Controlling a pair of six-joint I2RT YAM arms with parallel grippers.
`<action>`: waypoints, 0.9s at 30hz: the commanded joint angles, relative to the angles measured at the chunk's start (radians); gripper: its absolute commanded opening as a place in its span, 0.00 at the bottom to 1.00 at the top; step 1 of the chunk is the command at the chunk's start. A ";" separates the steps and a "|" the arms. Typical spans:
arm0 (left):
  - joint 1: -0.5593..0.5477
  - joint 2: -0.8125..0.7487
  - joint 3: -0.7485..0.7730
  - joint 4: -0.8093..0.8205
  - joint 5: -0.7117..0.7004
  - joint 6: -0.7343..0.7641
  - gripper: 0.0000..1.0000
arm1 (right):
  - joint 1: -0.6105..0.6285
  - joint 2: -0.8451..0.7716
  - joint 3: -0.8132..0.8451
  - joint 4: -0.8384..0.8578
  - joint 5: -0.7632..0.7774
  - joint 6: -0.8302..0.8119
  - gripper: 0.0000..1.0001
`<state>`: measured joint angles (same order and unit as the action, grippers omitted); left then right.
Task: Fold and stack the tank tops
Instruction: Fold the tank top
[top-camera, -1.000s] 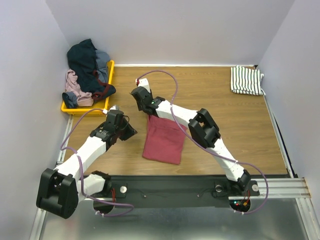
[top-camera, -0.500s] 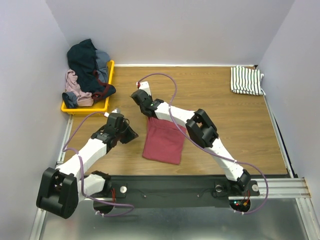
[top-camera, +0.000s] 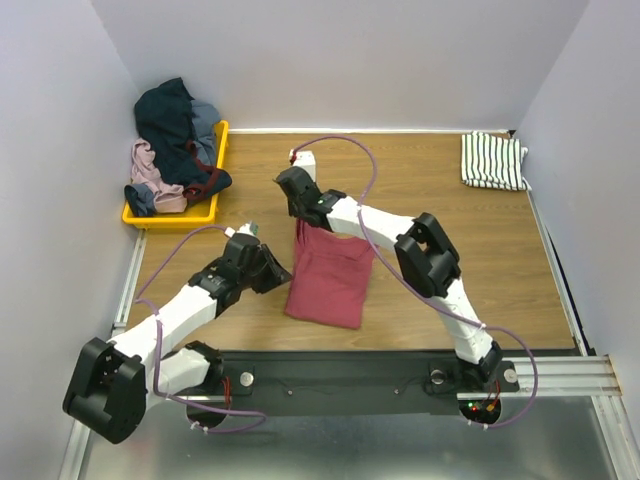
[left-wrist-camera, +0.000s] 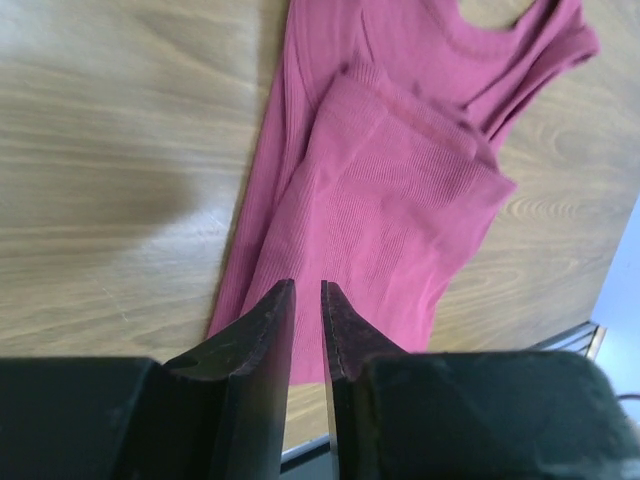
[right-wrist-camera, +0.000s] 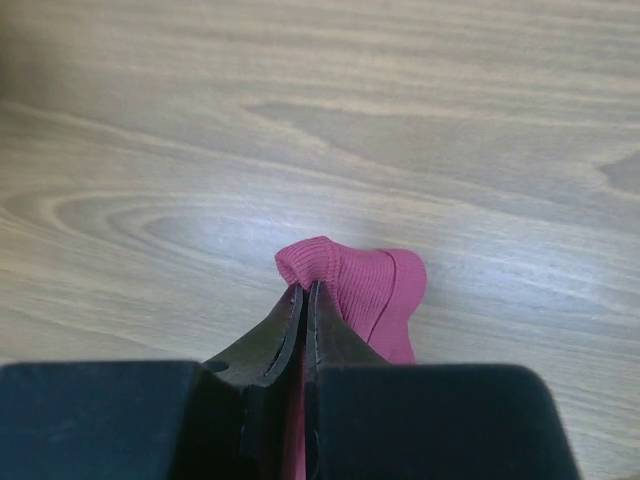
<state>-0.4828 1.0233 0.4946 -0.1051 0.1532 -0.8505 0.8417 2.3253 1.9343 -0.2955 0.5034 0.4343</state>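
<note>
Here the right gripper (right-wrist-camera: 303, 290) was clenched on the dark red tank top (top-camera: 330, 275) — limp ribbed cloth trailing beneath it. The left gripper (left-wrist-camera: 307, 300), nearly closed and empty, hovered above its side edge — a sensible next hold.

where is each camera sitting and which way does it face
top external: above and behind the bases, looking down on the table, both arms and the striped tank top.
left wrist: on the left hand, looking down past its nearly closed fingers at the red tank top.
right wrist: on the right hand, fingers pinching red cloth.
shared: all three show the red tank top.
</note>
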 joint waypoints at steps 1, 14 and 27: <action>-0.063 -0.020 -0.021 0.041 -0.020 -0.024 0.31 | -0.045 -0.124 -0.063 0.111 -0.055 0.069 0.00; -0.174 0.121 -0.071 0.087 -0.096 -0.130 0.22 | -0.144 -0.248 -0.326 0.231 -0.160 0.164 0.00; -0.171 0.141 -0.145 0.077 -0.116 -0.223 0.07 | -0.240 -0.337 -0.586 0.410 -0.189 0.164 0.00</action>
<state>-0.6540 1.1603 0.3851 0.0113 0.0711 -1.0584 0.6327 2.0361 1.3815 -0.0250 0.3260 0.5922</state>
